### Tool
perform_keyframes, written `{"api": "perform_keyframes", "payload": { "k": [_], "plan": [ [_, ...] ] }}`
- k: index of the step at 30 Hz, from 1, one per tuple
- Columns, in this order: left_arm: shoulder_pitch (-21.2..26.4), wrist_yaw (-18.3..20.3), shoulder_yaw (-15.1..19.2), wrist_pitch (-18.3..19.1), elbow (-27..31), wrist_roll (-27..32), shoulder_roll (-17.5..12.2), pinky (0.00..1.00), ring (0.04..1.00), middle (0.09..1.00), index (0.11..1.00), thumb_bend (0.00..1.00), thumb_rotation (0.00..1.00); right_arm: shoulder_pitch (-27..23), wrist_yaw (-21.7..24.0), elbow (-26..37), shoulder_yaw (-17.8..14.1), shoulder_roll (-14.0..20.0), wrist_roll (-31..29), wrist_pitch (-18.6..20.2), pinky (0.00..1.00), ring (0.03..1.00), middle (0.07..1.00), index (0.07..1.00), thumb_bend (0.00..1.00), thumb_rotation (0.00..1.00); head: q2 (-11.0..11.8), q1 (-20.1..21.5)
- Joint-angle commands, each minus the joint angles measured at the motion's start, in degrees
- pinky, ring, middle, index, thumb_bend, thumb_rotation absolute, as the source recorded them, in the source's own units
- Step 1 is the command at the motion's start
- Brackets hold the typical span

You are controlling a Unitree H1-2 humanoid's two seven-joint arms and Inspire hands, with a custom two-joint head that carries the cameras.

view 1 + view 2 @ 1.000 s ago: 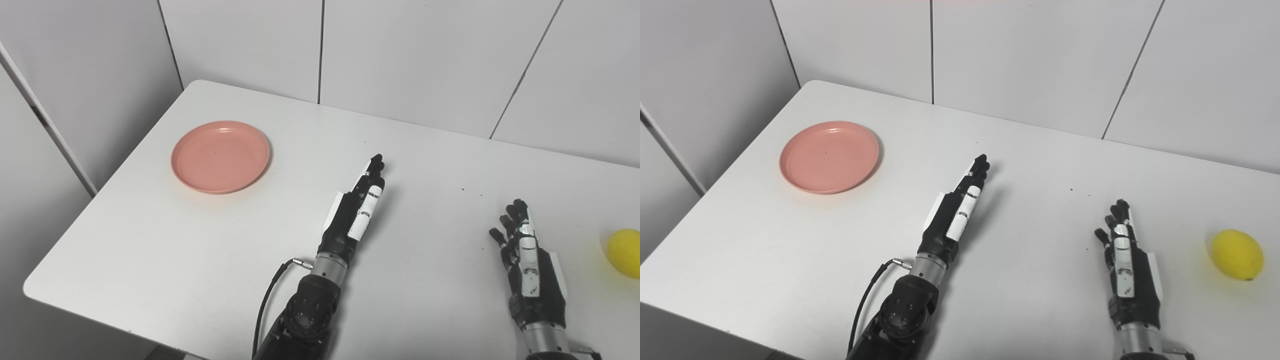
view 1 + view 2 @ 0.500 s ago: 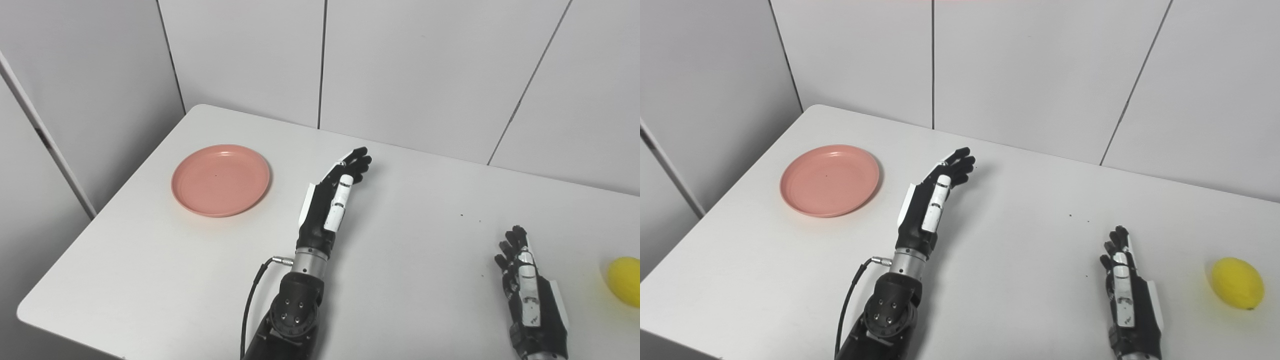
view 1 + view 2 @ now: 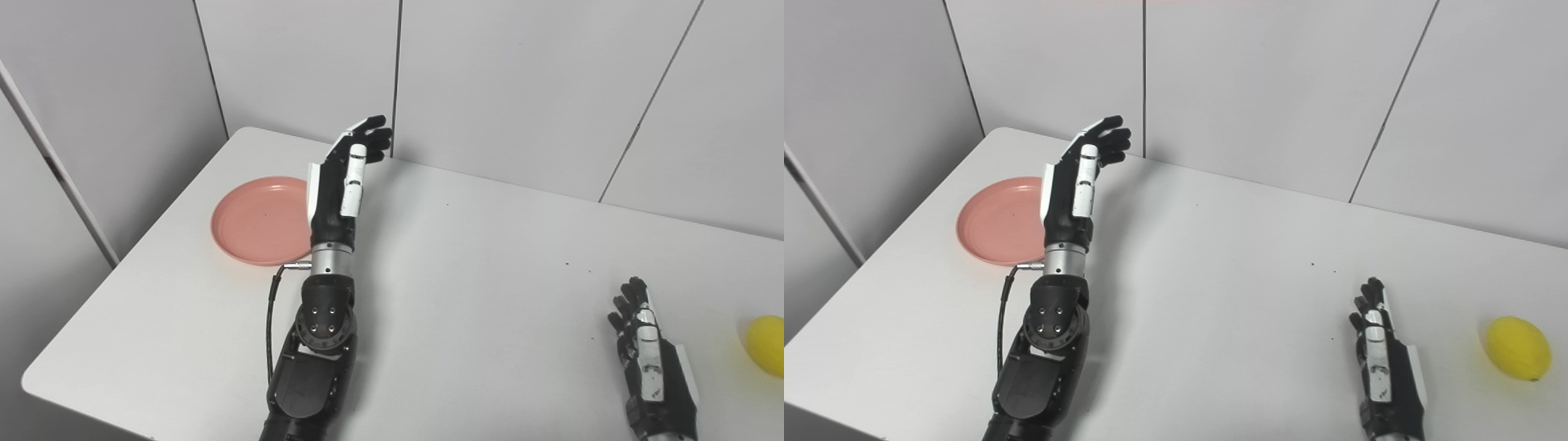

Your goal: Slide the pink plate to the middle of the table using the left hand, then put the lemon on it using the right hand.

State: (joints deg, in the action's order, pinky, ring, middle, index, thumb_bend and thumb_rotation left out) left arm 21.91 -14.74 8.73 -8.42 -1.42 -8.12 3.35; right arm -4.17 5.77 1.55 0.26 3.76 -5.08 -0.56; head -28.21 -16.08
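The pink plate (image 3: pixel 260 223) lay near the table's (image 3: pixel 478 294) far-left corner, round and empty. The left hand (image 3: pixel 337 184), raised, fingers spread and grasping nothing, hung beside its right rim; the plate sat at about nine o'clock from it. The right hand (image 3: pixel 1384 361) rested released, with the lemon (image 3: pixel 1518 348) at three o'clock.
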Motion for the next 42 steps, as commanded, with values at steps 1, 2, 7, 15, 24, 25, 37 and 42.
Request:
{"api": "perform_keyframes", "payload": {
  "k": [1, 2, 7, 15, 24, 25, 37, 42],
  "plan": [
    [3.7, -1.13, 0.78, -1.1, 0.49, 0.92, -0.69, 0.69, 0.704, 0.696, 0.671, 0.43, 1.0, 0.36, -0.18, 0.52, -0.23, 0.01, 0.19, -1.0, 1.0, 1.0, 1.0, 0.995, 0.34, 1.0, -0.06, 0.04],
    [4.2, -1.34, 1.66, -1.03, -0.19, 1.32, -1.75, 0.7, 0.706, 0.695, 0.671, 0.43, 1.0, 0.38, -0.08, 0.47, -0.19, 0.09, 0.17, -1.16, 1.0, 1.0, 1.0, 0.995, 0.34, 1.0, -0.05, -0.09],
    [4.94, -1.51, 3.73, -0.88, -1.89, 2.69, -5.5, 0.74, 0.714, 0.696, 0.681, 0.44, 1.0, 0.44, -0.03, 0.4, -0.32, 0.19, -0.08, -1.13, 1.0, 1.0, 1.0, 0.994, 0.34, 1.0, 0.11, -0.76],
    [5.5, -3.85, 6.93, -1.6, -2.84, 2.47, -9.73, 0.69, 0.694, 0.689, 0.666, 0.43, 1.0, 0.39, -0.18, 1.21, -0.31, 0.18, -0.06, 0.06, 1.0, 1.0, 1.0, 0.997, 0.34, 1.0, 0.21, -1.63],
    [4.01, -5.36, 8.36, -0.6, -1.44, -0.08, -13.51, 0.65, 0.678, 0.683, 0.663, 0.47, 1.0, 0.52, -0.07, 1.84, -0.39, 0.23, -0.47, 0.5, 1.0, 1.0, 1.0, 0.997, 0.33, 1.0, 0.26, -2.41],
    [3.83, -5.35, 8.52, -0.18, -1.48, -0.24, -14.0, 0.65, 0.676, 0.683, 0.663, 0.48, 1.0, 0.52, -0.04, 1.81, -0.44, 0.28, -0.53, 0.39, 1.0, 1.0, 1.0, 0.998, 0.33, 1.0, 0.23, -2.51],
    [1.27, -2.32, 9.45, 4.43, -0.4, 1.47, -18.89, 0.65, 0.674, 0.681, 0.669, 0.46, 1.0, 0.67, -0.36, 3.41, -0.66, 0.28, -0.66, 2.3, 1.0, 1.0, 1.0, 0.997, 0.32, 1.0, 0.28, -4.11],
    [0.51, -1.85, 9.98, 5.29, -1.01, 1.74, -20.09, 0.69, 0.694, 0.694, 0.677, 0.44, 1.0, 0.52, -0.47, 3.43, -0.81, 0.29, -0.75, 2.47, 1.0, 1.0, 1.0, 0.999, 0.31, 1.0, 0.6, -4.31]
  ]
}}
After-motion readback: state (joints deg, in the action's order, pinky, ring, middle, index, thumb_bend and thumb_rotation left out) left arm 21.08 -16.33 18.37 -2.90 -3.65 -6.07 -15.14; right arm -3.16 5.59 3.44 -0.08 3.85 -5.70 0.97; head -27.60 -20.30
